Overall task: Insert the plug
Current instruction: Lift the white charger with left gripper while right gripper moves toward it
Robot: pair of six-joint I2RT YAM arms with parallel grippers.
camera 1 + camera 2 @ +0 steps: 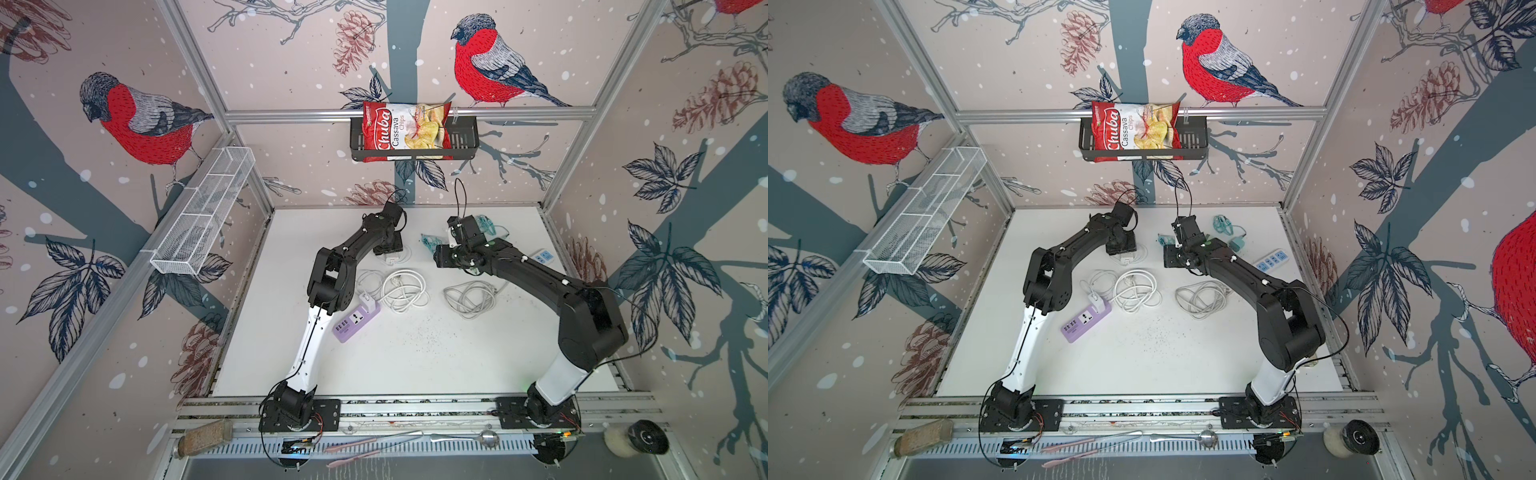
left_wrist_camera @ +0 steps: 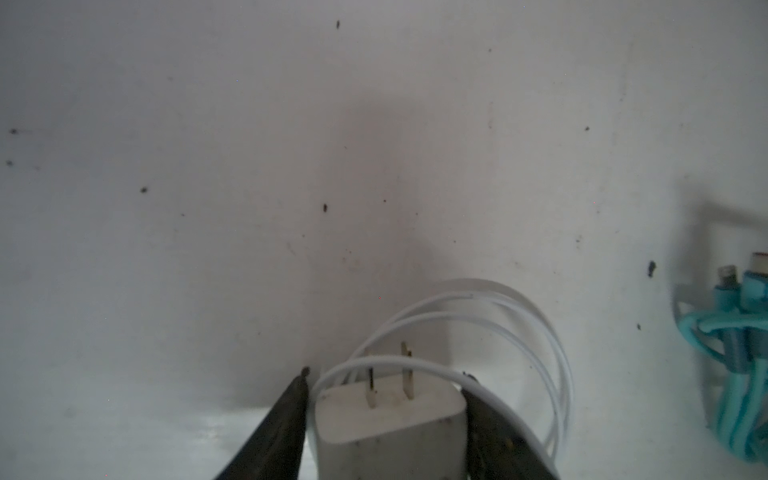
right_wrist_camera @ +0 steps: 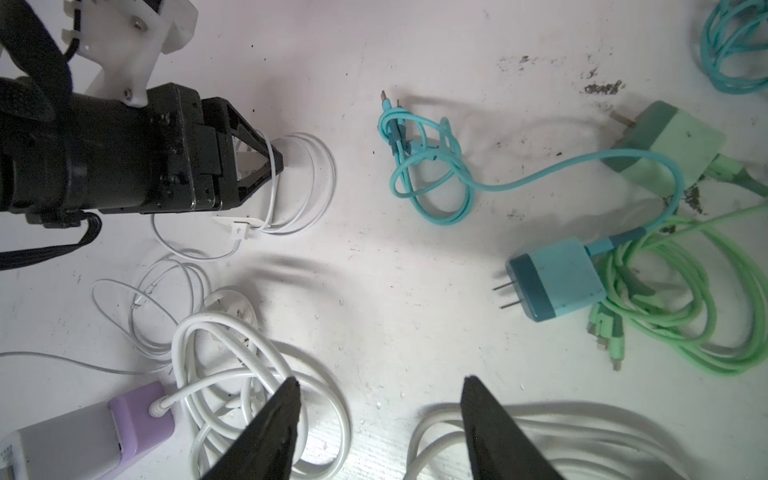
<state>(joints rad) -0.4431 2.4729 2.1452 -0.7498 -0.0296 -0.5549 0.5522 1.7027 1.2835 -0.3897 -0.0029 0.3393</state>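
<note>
My left gripper point(image 2: 386, 374) is shut on a white two-pronged plug point(image 2: 390, 415) low over the white table, prongs pointing away from the wrist. A thin white cable point(image 2: 498, 328) loops over the prongs and past one finger. In both top views the left gripper point(image 1: 390, 258) point(image 1: 1126, 258) sits at the table's middle back. The purple power strip point(image 1: 357, 322) point(image 1: 1086, 322) point(image 3: 83, 432) lies nearer the front, with a white adapter point(image 1: 368, 301) plugged into it. My right gripper point(image 3: 380, 380) point(image 1: 439, 257) hangs open and empty above the table.
White cable coils point(image 1: 405, 291) point(image 1: 469, 297) lie mid-table. A teal cable point(image 3: 419, 166), blue charger point(image 3: 557, 282), green charger point(image 3: 673, 145) and green cable point(image 3: 685, 291) lie toward the back right. A blue-white power strip point(image 1: 543, 257) lies by the right wall.
</note>
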